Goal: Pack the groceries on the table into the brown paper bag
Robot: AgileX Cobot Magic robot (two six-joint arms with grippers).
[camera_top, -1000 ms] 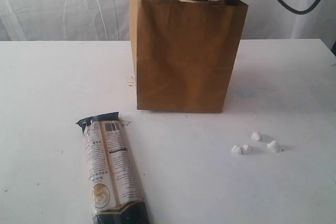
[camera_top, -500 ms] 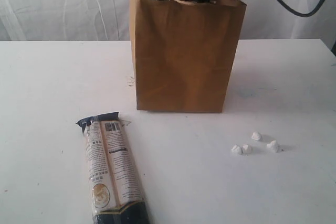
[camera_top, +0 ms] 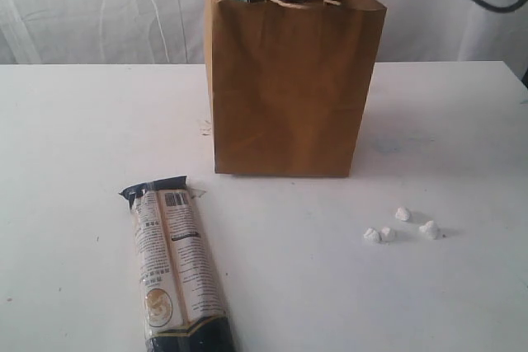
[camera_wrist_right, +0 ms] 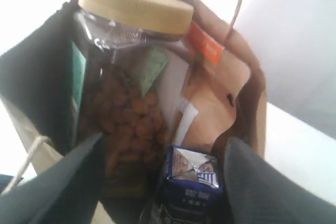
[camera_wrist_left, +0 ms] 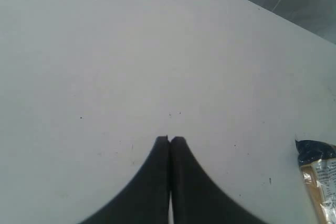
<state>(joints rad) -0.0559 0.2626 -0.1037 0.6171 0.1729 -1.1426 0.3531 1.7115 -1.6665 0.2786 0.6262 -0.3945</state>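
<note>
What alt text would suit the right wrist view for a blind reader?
Inside the brown paper bag stand a yellow-lidded clear jar, a brown pouch with orange label and a small blue-white carton. The open right end effector frames the view, holding nothing.

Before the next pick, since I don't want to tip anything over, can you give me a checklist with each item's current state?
1. Right gripper open above the bag: ok.
2. Small blue-white carton down inside the brown paper bag, between the open jaws and not gripped: ok.
3. Bag upright on the table: ok.
4. All groceries packed: not ok. The long cream-black packet lies flat on the table.
5. Left gripper ready to take the packet: not ok. It is shut, over bare table.
6. Room in the bag for the packet: cannot tell.
</note>
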